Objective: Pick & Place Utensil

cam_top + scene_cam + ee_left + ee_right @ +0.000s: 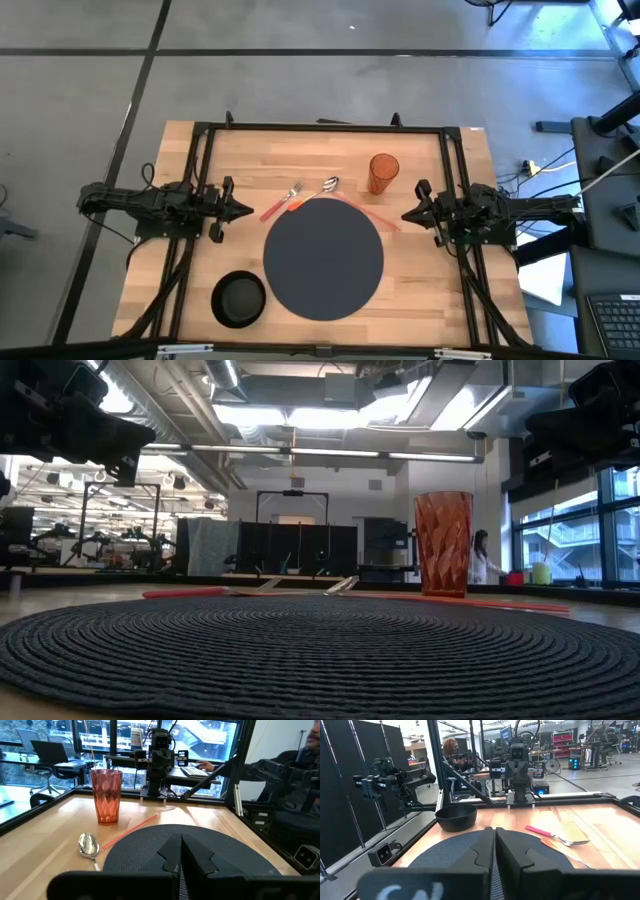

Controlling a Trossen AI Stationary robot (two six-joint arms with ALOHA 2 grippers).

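A fork with a pink handle and a metal spoon lie on the wood just beyond the far edge of the round dark placemat. A thin pink straw-like stick lies along the mat's far right rim. My left gripper hovers shut at the table's left, pointing toward the fork. My right gripper hovers shut at the table's right, pointing at the mat. In the left wrist view the spoon shows beside the mat; in the right wrist view the fork shows.
An orange ribbed tumbler stands upright on the far right of the table, near the spoon. A black bowl sits at the near left corner. A black frame runs around the table. Bare wood lies left of the mat.
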